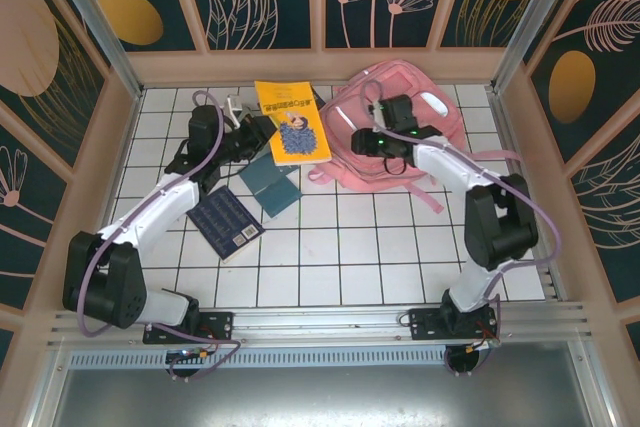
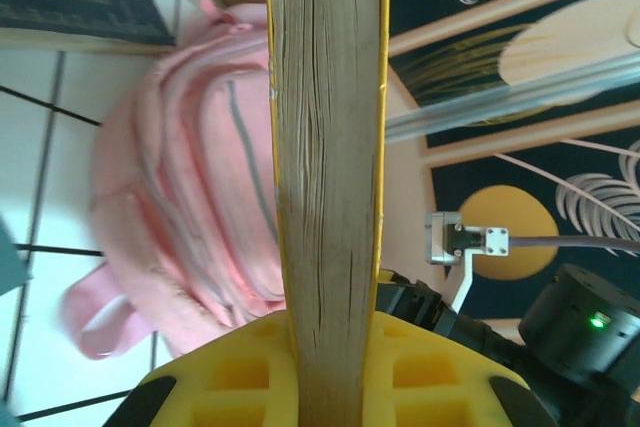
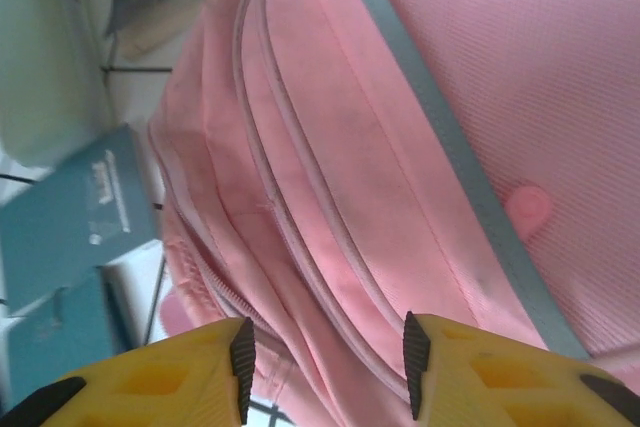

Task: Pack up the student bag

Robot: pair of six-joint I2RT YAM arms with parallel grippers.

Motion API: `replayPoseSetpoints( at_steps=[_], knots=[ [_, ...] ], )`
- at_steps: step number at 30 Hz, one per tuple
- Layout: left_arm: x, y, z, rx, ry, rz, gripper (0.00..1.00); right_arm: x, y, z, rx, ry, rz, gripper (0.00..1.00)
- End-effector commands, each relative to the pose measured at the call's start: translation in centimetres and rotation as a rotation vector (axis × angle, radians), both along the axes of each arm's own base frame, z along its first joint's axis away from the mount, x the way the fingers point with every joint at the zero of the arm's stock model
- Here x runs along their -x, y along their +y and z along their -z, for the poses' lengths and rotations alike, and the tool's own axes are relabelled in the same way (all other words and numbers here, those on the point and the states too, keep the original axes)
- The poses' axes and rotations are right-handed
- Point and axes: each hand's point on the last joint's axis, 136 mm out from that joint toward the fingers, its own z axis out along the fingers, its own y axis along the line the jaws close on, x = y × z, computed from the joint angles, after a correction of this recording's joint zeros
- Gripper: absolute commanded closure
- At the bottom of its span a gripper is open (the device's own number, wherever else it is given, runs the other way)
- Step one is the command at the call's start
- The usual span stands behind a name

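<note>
The pink student bag lay at the far right of the tiled table, my right gripper spread over its front, my left gripper pinching a yellow book just left of the bag.

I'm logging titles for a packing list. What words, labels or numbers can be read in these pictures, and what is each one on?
No text is legible.
Cover of the yellow book: dark title characters, too small to read.
Cover of the dark blue book: pale print, too small to read.
Cover of the teal book: white marks, blurred.
On the student bag: no lettering seen.
</note>
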Motion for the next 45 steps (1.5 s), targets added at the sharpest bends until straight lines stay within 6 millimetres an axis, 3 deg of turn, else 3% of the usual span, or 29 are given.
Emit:
replayPoseSetpoints(
  at_steps=[1,6,11,19,24,26,29,31,35,41,45],
  knots=[
    [0.0,1.8,-0.4,-0.052,-0.032,-0.066,1.00,-1.5,-0.1,1.3,0.220,-0.056,-0.014,0.56],
    [0.7,2.3,0.0,-0.063,-0.019,-0.076,1.00,-3.2,0.8,3.5,0.348,-0.073,-0.015,0.56],
    [1.3,2.9,-0.2,-0.085,-0.029,-0.088,1.00,-4.7,0.3,5.4,0.453,-0.064,0.011,0.55],
    [1.9,3.3,-0.2,-0.102,-0.032,-0.085,1.00,-4.3,0.8,8.6,0.491,-0.020,-0.033,0.51],
    [2.0,3.2,-0.4,-0.104,-0.038,-0.074,1.00,-4.2,-0.2,10.5,0.553,0.000,-0.016,0.50],
    [2.0,3.1,-0.5,-0.104,-0.041,-0.069,1.00,-4.1,-0.3,10.8,0.560,0.003,-0.012,0.57],
    [2.1,3.1,-0.5,-0.106,-0.044,-0.065,1.00,-4.0,-0.4,10.9,0.560,0.003,-0.009,0.83],
    [2.2,3.1,-0.4,-0.108,-0.043,-0.063,1.00,-4.1,-0.5,10.4,0.557,-0.004,-0.002,1.00],
    [2.3,3.1,-0.4,-0.113,-0.047,-0.059,1.00,-4.4,0.2,7.3,0.493,-0.044,0.014,1.00],
    [2.0,3.0,0.6,-0.125,-0.031,-0.056,1.00,-4.9,2.7,-0.9,0.305,-0.130,0.011,1.00],
    [1.6,2.7,1.3,-0.117,-0.019,-0.046,1.00,-4.9,3.6,-4.7,0.225,-0.139,0.012,1.00]
  ],
)
